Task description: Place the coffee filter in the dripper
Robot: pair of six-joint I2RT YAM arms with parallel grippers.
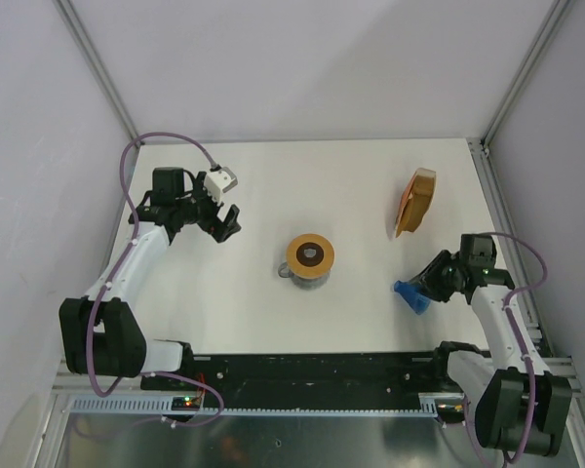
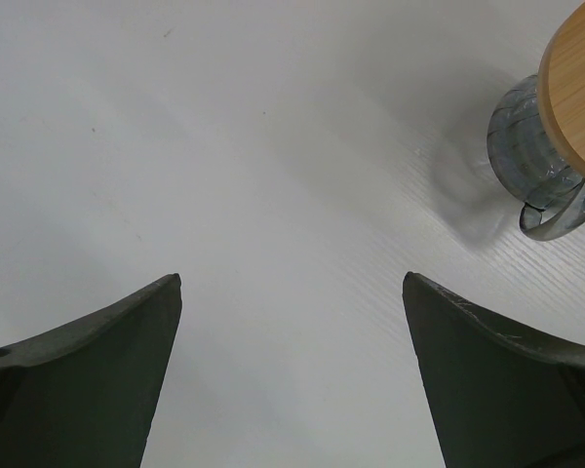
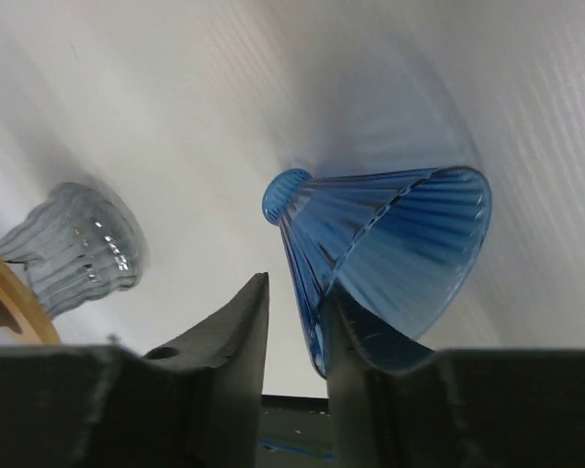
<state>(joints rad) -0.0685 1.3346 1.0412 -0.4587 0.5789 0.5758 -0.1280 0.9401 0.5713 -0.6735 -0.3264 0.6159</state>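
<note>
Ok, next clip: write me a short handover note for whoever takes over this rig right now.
Left gripper: open, empty, over bare table left of the glass jug.
Right gripper: closing, fingers astride the wall of the dripper, one inside, one outside, not yet clamped.
The dripper lies on its side at the right front. The filter stack is beyond it; no single coffee filter shows apart from it.
Done: nothing placed.
Left: grip and likely right the dripper, take one filter, seat it inside.

White table [image 1: 351, 195], pale lilac walls [image 1: 302, 58]
</note>
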